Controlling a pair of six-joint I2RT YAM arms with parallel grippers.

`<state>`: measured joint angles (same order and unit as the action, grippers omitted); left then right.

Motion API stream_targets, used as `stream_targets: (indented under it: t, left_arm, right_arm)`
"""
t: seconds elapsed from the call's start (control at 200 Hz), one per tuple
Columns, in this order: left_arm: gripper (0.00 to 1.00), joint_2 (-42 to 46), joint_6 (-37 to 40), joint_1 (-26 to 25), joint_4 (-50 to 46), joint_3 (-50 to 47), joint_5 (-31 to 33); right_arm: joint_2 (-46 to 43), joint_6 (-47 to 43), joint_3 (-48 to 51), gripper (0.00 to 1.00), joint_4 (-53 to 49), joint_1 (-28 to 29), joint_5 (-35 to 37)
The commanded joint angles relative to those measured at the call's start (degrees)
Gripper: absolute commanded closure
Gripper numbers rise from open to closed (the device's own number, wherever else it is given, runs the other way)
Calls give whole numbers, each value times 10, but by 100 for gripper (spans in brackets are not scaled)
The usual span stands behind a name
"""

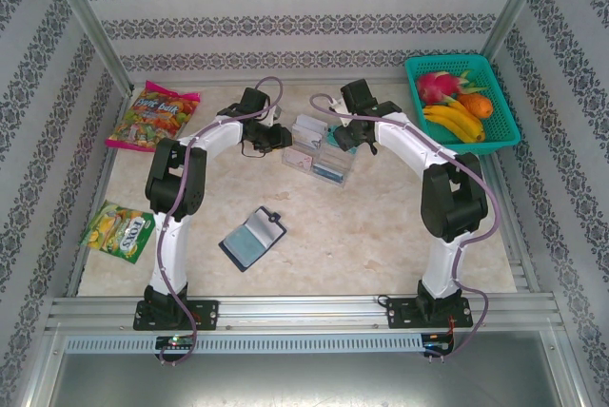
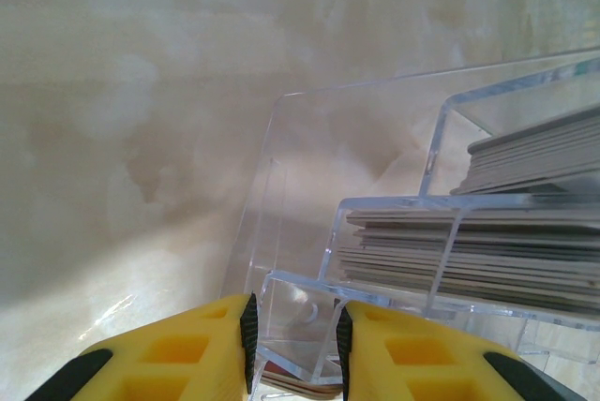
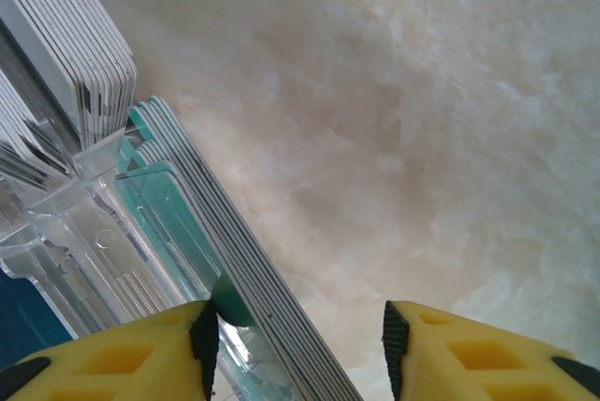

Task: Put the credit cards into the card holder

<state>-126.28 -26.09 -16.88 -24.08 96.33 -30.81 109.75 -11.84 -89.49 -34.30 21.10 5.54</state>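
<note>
One card only: left jaws pinch the tray (image 2: 274, 185); half-open right jaws should square onto the credit cards (image 3: 236, 262).

Your left gripper (image 2: 293, 331) on the left wall of the clear tray (image 1: 294, 164), jaws pinched onto it, your right gripper (image 3: 300, 331) at its right side, jaws apart, both arms arched forward.

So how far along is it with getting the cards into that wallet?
Early. Done: the card holder lies open. In hand: the left hand grips a wall of the clear tray while the right hand, open, straddles the credit cards standing in it. Left: moving the cards across.
</note>
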Motion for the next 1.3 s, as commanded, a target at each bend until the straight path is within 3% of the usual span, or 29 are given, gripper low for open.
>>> stream_targets:
  t: [0.0, 0.39, 0.769, 1.294]
  left_arm:
    - [69, -14, 12, -4, -32, -8, 34]
    - [69, -14, 13, -4, -33, -8, 33]
    - [69, -14, 14, -3, -34, -7, 32]
    - [69, -14, 13, -4, -34, -9, 32]
  right_arm:
    - [-18, 9, -7, 53, 0, -7, 5]
    - [-27, 13, -7, 69, -1, -8, -3]
    - [-31, 18, -6, 66, 3, -16, -11]
    - [-45, 29, -1, 72, 7, -23, -27]
